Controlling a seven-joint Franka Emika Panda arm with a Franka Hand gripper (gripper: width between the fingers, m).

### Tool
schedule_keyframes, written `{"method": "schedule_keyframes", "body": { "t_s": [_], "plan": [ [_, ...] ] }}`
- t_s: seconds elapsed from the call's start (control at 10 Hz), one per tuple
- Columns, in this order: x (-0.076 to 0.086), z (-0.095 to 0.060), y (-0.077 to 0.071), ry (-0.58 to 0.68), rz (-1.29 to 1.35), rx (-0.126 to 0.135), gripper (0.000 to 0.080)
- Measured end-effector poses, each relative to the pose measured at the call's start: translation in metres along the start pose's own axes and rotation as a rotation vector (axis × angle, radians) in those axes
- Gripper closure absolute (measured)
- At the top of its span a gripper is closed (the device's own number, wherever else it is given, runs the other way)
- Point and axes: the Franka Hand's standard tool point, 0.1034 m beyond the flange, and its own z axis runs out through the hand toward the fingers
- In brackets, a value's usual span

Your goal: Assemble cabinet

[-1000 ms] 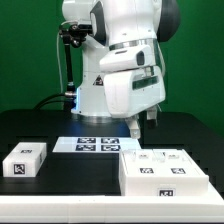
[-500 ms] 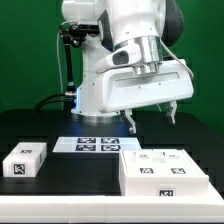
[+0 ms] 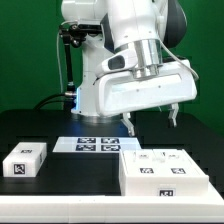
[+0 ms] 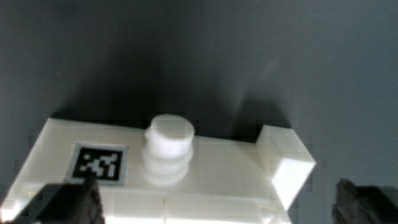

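Observation:
The cabinet [image 3: 162, 172], a large white box with black-and-white tags, sits on the black table at the exterior view's right. My gripper [image 3: 151, 120] hangs open and empty above its far edge, one finger [image 3: 131, 125] and the other [image 3: 172, 116] spread wide. In the wrist view the cabinet's white top [image 4: 196, 170] fills the lower part, with a white round peg [image 4: 169, 140], a tag [image 4: 100, 163] and a raised corner block [image 4: 279, 145]. My gripper [image 4: 214, 204] straddles this top, dark fingertips [image 4: 68, 203] at either side, holding nothing.
A small white tagged block [image 3: 24, 159] lies at the exterior view's left. The marker board [image 3: 95, 144] lies flat between it and the cabinet. The robot's white base [image 3: 95, 95] stands behind, with a green backdrop.
The gripper has turned and shifted a little over the cabinet's far edge, so both spread fingers now show. The parts on the table have not moved.

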Motion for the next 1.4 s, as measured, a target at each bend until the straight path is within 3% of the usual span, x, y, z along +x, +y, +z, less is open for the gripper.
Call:
{"method": "schedule_keyframes", "body": {
  "t_s": [0.2, 0.3, 0.8, 1.0, 1.2, 1.4],
  "plan": [
    [0.004, 0.007, 0.001, 0.107, 0.107, -0.054, 0.0151],
    [-0.003, 0.013, 0.010, 0.094, 0.057, -0.072, 0.0151],
    [-0.002, 0.016, 0.009, 0.109, 0.112, -0.075, 0.0151],
    [0.001, 0.025, 0.002, 0.157, 0.148, -0.101, 0.0151],
    [-0.003, 0.030, 0.015, 0.158, 0.141, -0.121, 0.0151],
    [-0.018, 0.041, 0.014, 0.104, 0.148, -0.110, 0.0151]
  ]
}}
